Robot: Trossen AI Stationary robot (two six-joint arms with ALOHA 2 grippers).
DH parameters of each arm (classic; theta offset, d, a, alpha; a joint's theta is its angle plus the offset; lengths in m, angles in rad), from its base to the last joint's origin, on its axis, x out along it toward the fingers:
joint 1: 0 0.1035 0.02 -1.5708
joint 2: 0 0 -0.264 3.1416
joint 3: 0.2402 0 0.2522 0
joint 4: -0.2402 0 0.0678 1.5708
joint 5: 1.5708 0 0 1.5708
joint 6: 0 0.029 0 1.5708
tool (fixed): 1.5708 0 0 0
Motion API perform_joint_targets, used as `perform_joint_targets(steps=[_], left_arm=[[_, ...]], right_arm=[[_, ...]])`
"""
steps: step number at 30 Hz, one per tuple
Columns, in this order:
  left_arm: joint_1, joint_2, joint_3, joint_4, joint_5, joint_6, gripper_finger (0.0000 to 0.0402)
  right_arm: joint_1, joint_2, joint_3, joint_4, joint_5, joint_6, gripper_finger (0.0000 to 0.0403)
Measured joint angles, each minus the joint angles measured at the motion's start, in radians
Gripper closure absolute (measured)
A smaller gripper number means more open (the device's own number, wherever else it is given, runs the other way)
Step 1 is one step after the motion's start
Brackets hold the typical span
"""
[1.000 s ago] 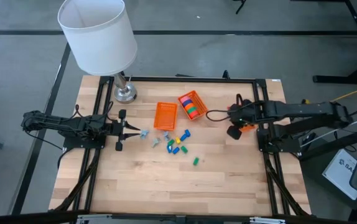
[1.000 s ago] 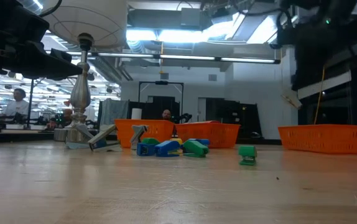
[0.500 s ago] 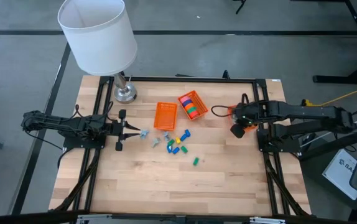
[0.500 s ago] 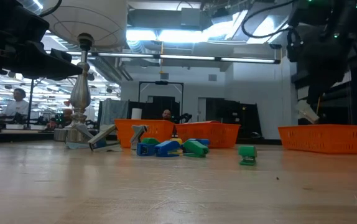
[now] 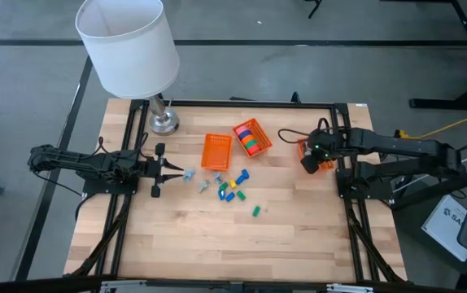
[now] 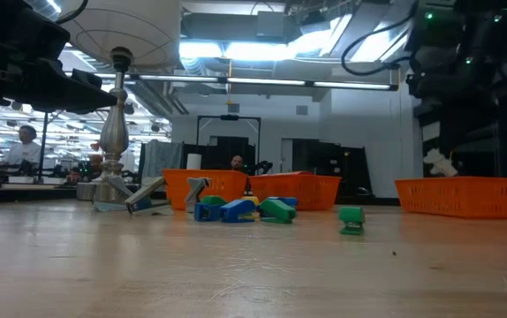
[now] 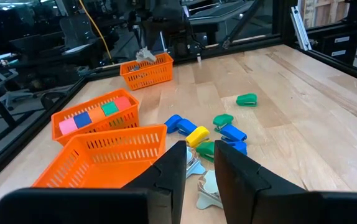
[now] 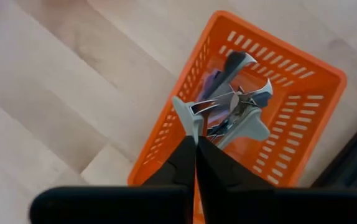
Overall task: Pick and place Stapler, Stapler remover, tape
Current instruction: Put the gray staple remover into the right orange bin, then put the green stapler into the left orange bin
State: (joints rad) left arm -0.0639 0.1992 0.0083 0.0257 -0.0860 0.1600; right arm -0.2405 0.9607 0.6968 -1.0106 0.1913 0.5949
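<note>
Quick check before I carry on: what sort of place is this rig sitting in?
Probably a robotics lab or workshop. The wooden table sits in a black metal frame, ceiling strip lights run over an open floor behind, and a person sits at distant workstations.

In the high view we can tell the small pieces (image 5: 232,189) near the bench's middle apart. The right arm covers most of the basket (image 5: 325,162) at the bench's right edge. The lamp (image 5: 128,45) shade does not hide the bench's far left corner.
</note>
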Motion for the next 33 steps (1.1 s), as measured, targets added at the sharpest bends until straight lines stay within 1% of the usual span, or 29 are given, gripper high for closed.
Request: perform_joint_targets(steps=[5, 11, 17, 22, 29, 33], left_arm=[[0.000, 0.000, 0.000, 0.000, 0.000, 0.000, 0.0322], [0.000, 0.000, 0.000, 0.000, 0.000, 0.000, 0.0324], [0.000, 0.000, 0.000, 0.000, 0.000, 0.000, 0.0323], [0.000, 0.000, 0.000, 0.000, 0.000, 0.000, 0.0324], [0.000, 0.000, 0.000, 0.000, 0.000, 0.000, 0.0324], [0.000, 0.000, 0.000, 0.000, 0.000, 0.000, 0.0324]], right_arm=[[-0.015, 0.032, 0.000, 0.026, 0.043, -0.002, 0.0372], [-0.031, 0.072, 0.000, 0.080, 0.045, -0.053, 0.0369], [-0.030, 0.078, 0.000, 0.087, 0.045, -0.056, 0.0369], [0.006, 0.078, 0.000, 0.090, 0.045, -0.056, 0.0368], [0.073, 0.078, 0.000, 0.152, 0.029, -0.054, 0.0368], [0.106, 0.083, 0.000, 0.179, 0.026, -0.024, 0.0355]])
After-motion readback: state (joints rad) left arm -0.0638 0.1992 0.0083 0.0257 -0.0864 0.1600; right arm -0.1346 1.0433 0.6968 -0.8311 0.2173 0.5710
